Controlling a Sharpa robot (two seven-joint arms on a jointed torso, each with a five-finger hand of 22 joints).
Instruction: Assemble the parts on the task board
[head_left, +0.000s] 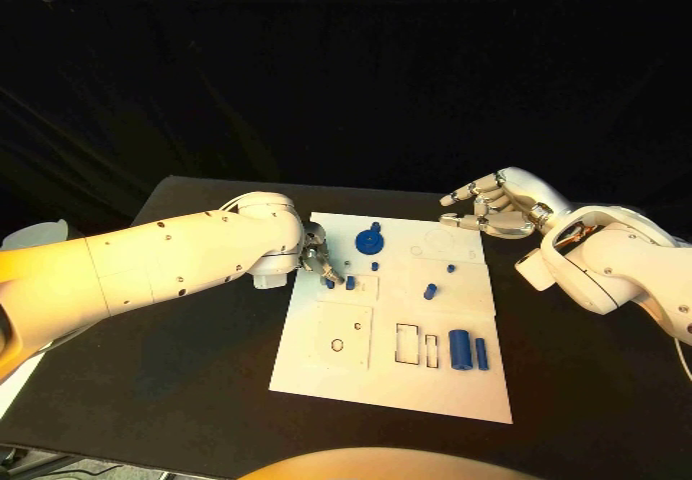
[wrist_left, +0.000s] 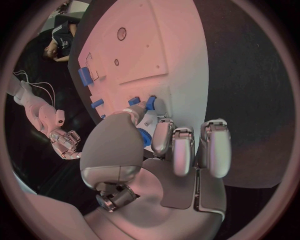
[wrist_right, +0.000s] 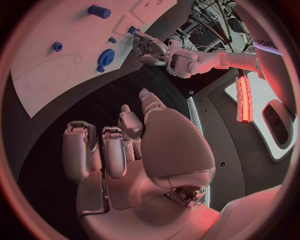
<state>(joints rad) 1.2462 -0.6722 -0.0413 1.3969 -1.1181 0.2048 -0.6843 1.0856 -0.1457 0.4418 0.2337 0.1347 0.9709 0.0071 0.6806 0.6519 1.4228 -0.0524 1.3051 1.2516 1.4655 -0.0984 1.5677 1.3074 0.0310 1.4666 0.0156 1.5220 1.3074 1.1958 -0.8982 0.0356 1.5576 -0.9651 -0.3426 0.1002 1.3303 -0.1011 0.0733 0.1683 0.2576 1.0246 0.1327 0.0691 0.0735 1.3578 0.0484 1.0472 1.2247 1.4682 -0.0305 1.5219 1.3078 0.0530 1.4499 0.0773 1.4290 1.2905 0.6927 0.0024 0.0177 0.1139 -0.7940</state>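
We see the white task board (head_left: 392, 380) lying in the middle of the black desk (head_left: 173, 340). The left hand (head_left: 319, 258) sits at the board's left edge, fingertips pointing down above the board beside two small blue parts (head_left: 340, 283). In the left wrist view only the thumb (wrist_left: 139, 116) tip reaches a blue part (wrist_left: 150, 102); we cannot tell whether the piece is touched. The other fingers (wrist_left: 181, 147) are curled loosely above the board.

The right hand (head_left: 490, 208) hovers off the board's far right corner, above the desk, fingers apart and loosely curled, holding nothing.

Parts on the board: a blue gear with an upright peg (head_left: 371, 240) near the far left corner; a small blue peg (head_left: 375, 266) just in front of it; a small blue stub (head_left: 450, 268) toward the right; a short blue cylinder (head_left: 430, 291) nearer the middle; a wide blue block (head_left: 460, 349) and a thin blue bar (head_left: 480, 352) side by side near the right edge. Two rectangular slots (head_left: 418, 345) lie just left of the block, and an oval hole (head_left: 338, 345) lies on the left panel.

Writing: partial letters on the robot's white body (wrist_right: 267, 43) in the right wrist view, not readable with confidence. No legible labels on the board.
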